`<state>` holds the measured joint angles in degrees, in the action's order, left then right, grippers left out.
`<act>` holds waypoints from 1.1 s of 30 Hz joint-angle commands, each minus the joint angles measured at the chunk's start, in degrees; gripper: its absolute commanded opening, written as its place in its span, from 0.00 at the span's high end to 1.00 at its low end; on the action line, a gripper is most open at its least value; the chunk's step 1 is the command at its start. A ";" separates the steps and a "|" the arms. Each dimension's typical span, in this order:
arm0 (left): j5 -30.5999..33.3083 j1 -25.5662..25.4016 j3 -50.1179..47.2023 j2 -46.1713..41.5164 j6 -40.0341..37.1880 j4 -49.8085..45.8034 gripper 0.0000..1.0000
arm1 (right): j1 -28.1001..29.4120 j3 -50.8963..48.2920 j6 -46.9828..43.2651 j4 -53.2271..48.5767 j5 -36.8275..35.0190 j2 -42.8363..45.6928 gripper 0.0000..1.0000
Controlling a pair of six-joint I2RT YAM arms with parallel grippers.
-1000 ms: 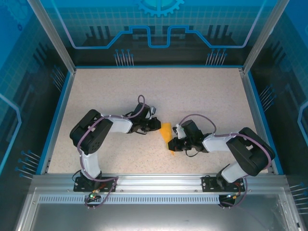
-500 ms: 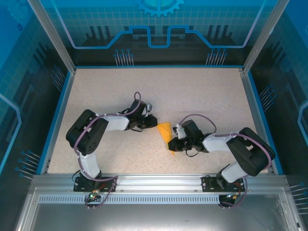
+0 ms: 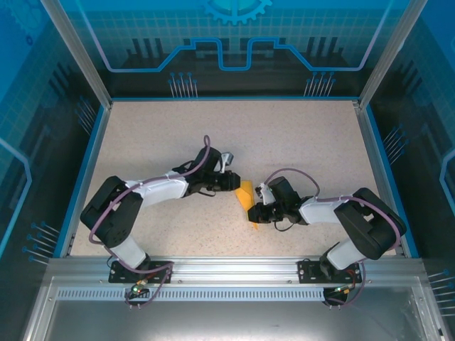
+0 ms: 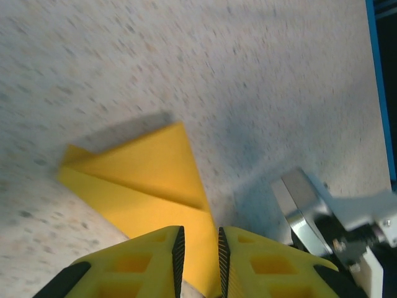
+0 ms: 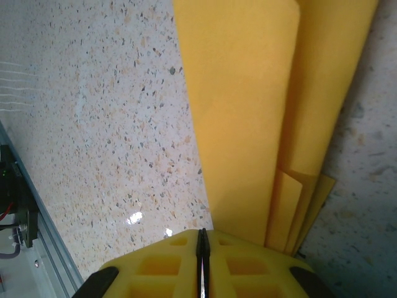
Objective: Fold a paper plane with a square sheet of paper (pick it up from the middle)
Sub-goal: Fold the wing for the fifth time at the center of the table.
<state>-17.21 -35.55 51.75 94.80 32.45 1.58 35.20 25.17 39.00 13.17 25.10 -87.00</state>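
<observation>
Paper plane [image 3: 246,196], part-folded, lies flat on the speckled worktop [image 3: 298,142] between the two arms, its far end just beside the left gripper [image 3: 233,182] and its near end at the right gripper [image 3: 256,214]. In the left wrist view you see matte orange-yellow paper with a triangular flap and sharp creases, and the yellow fingers [image 4: 155,254] standing a narrow gap apart over its edge, gripping nothing. In the right wrist view, long smooth panels overlap and several layers stack at the near end. There the fingers [image 5: 167,261] are pressed together at the paper's edge, and you cannot tell whether a layer is pinched between them.

Expect the paper to be very light and thin, limp across a single layer but stiffer along its folds. It will likely slide on the hard worktop and crumple under a careless squeeze. Your safest hold looks to be the middle, along the crease where the layers double.
</observation>
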 commanded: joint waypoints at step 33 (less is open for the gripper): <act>0.30 -3.50 8.01 16.99 -1.85 -5.46 0.79 | 4.08 -10.83 3.72 -15.06 -2.71 14.70 0.83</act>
<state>-19.09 -38.85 58.85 109.73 32.49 -0.54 38.00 16.97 42.48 9.02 22.83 -74.41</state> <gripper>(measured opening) 0.210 0.166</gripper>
